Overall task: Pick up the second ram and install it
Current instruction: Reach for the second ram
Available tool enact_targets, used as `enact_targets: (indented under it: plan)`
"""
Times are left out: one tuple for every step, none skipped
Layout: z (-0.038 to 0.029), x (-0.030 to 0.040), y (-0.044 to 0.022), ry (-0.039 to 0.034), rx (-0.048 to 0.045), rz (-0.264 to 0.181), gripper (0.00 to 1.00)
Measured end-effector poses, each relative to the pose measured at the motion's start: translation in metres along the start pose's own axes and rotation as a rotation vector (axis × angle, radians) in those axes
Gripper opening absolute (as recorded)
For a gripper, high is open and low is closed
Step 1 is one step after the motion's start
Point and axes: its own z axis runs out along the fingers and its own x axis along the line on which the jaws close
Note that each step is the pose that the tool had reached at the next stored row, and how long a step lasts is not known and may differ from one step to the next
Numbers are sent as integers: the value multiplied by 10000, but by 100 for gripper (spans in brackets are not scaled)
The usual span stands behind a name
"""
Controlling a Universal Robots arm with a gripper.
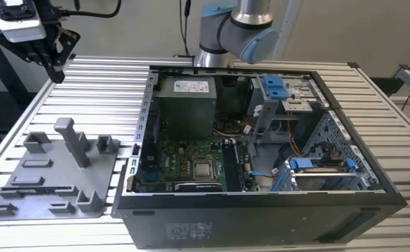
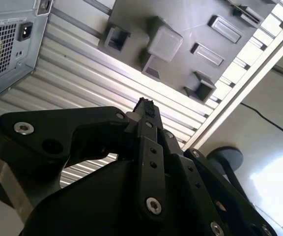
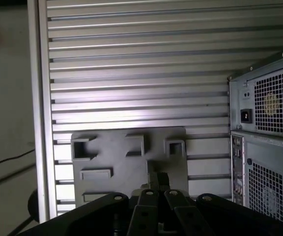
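A: Where do we find the second ram [image 1: 28, 188]?

B: In the exterior view we make it out as a thin dark strip lying on the grey tray [image 1: 51, 176], close to the tray edge nearest that camera.

A: Which way does it run?

B: Its long axis follows that edge of the tray. One end points toward the computer case [image 1: 275, 220], which stands just beside the tray, and the other end points away from it. We cannot tell which face is up.

A: And the gripper [image 1: 57, 75]?

B: It hangs high over the slatted table [image 1: 100, 89], beyond the tray's far edge. It is well apart from the ram, touches nothing, and its tip points down.

A: How do the fingers [image 2: 146, 142] stand?

B: In the second wrist view we see them drawn together into a narrow tip, and we see nothing between them. The first wrist view agrees: the gripper [image 3: 157, 178] comes to one closed point. There the tray [image 3: 127, 169] lies flat below it, with the case [image 3: 264, 147] just beside the tray.

A: Is the ram in contact with anything besides the tray?

B: We see only the tray around it.
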Motion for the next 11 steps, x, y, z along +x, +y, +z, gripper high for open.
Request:
enact_targets:
  plan:
    - [1, 21, -1, 0, 0, 0, 11]
    - [2, 42, -3, 0, 0, -1, 11]
    - [2, 62, -4, 1, 0, -1, 11]
    - [3, 83, -5, 1, 0, -2, 11]
    - [4, 103, -7, 1, 1, -2, 11]
    - [5, 123, -8, 0, 0, -2, 11]
    - [6, 142, -9, 1, 0, -3, 11]
    - [6, 162, -11, 0, 0, -3, 11]
    - [7, 181, -12, 0, 0, -4, 11]
    - [8, 200, -13, 0, 0, -4, 11]
    - [8, 218, -14, 1, 0, -4, 11]
